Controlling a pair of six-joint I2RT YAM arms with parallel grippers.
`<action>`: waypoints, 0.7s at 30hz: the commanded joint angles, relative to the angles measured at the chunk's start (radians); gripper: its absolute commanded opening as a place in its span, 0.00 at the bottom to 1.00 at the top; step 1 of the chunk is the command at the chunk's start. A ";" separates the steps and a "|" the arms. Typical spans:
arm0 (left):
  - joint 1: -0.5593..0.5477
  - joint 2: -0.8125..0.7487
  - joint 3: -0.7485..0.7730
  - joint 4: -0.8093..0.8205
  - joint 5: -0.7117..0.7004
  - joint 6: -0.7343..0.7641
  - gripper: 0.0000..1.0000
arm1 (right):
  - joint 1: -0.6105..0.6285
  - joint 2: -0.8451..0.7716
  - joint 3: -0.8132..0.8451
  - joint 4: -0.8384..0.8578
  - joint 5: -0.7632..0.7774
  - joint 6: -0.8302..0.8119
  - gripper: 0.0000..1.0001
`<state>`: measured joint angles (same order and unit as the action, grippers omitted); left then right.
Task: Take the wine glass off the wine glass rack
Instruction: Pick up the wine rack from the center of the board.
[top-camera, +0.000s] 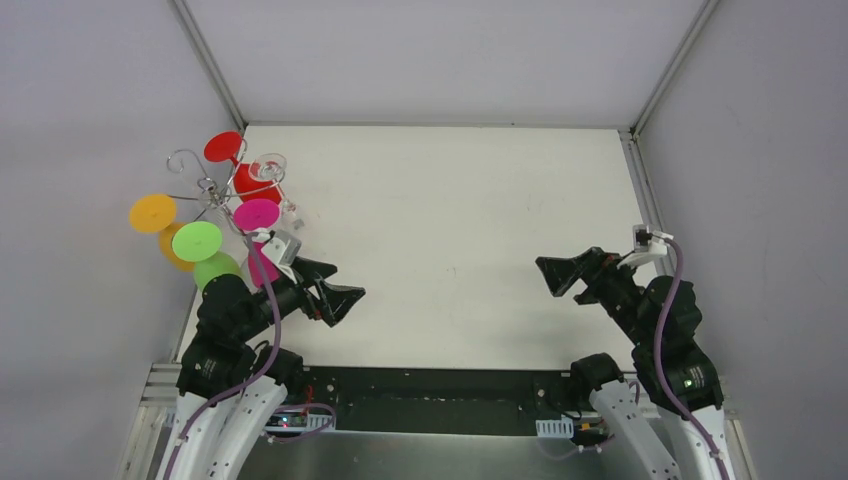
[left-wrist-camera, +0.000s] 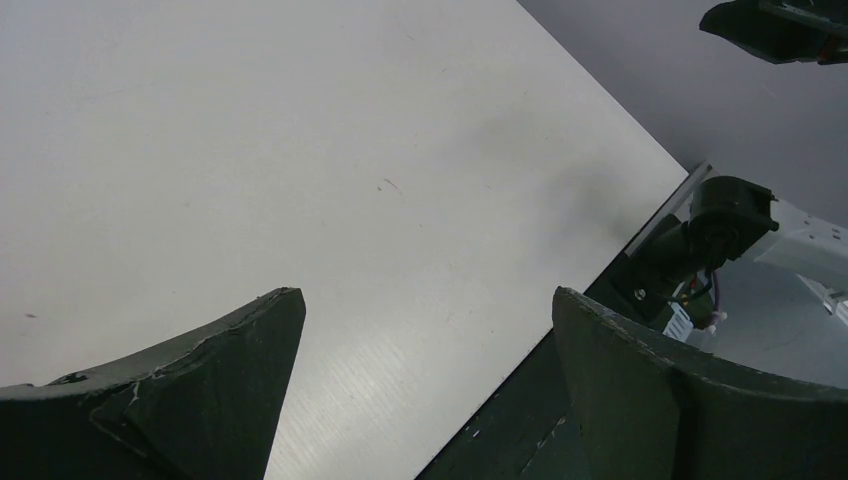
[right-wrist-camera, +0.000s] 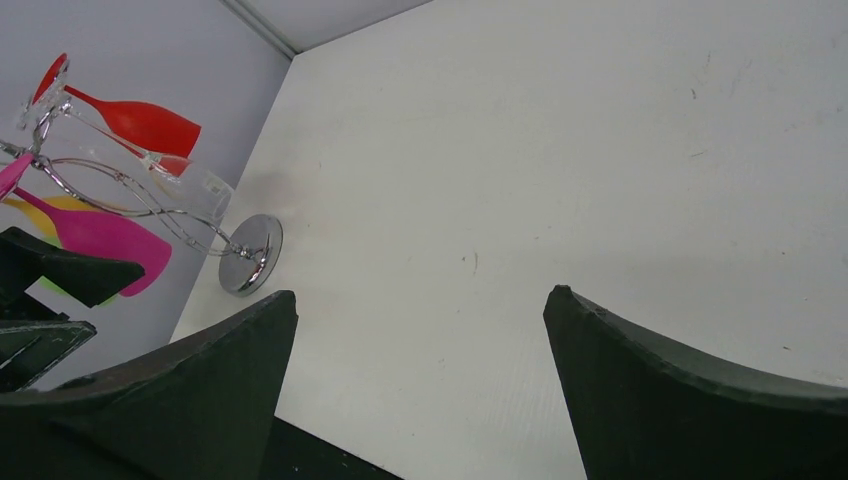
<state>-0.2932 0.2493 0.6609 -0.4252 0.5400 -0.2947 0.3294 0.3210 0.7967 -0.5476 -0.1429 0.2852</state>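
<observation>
White worktop (top-camera: 450, 230) holds a chrome wire wine glass rack (top-camera: 207, 187) far left; your left pincer (top-camera: 345, 283) and right pincer (top-camera: 548, 278) gape empty.

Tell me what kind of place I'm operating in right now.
Probably a lab test cell, not a home or bar: a plain white tabletop boxed in by flat grey panel walls, with a shiny chrome wire wine glass rack carrying bright coloured wine glasses as the prop.
</observation>
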 joint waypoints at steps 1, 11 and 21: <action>0.004 0.013 0.001 0.022 0.001 0.011 0.99 | 0.006 -0.014 0.012 0.015 0.071 0.025 0.99; 0.005 0.028 0.011 0.022 0.039 0.008 0.99 | 0.006 -0.017 0.013 -0.018 0.192 0.080 0.99; 0.005 0.181 0.121 0.000 0.169 -0.050 0.99 | 0.006 -0.007 0.031 -0.072 0.110 -0.020 0.99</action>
<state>-0.2932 0.3611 0.6884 -0.4427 0.5983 -0.3092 0.3309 0.3107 0.7944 -0.6064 -0.0128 0.3061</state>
